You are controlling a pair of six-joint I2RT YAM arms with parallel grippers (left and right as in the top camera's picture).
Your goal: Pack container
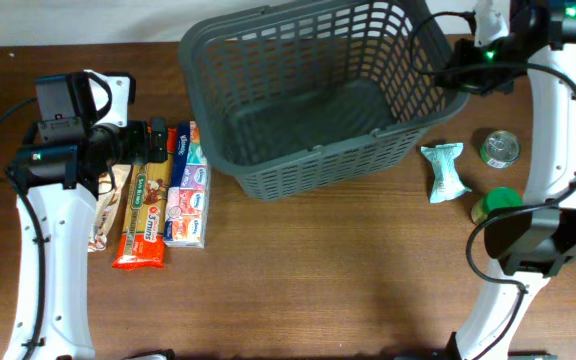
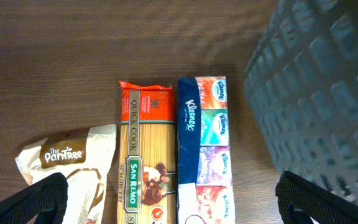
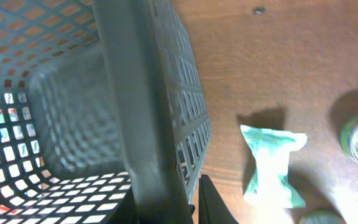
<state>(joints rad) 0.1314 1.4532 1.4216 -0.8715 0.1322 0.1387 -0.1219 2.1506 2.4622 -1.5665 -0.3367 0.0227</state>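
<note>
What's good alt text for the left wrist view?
Three packs lie side by side on a wooden table: Pantree bag, San Remo spaghetti, Kleenex tissues. The grey basket stands at right; the open left gripper frames the bottom corners.

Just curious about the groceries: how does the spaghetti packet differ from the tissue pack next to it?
The spaghetti packet is orange-red with a clear window showing pasta; the tissue pack has blue, green and pink panels. The spaghetti packet is longer than the tissue pack. Both lie flat, side by side, left of the basket.
</note>
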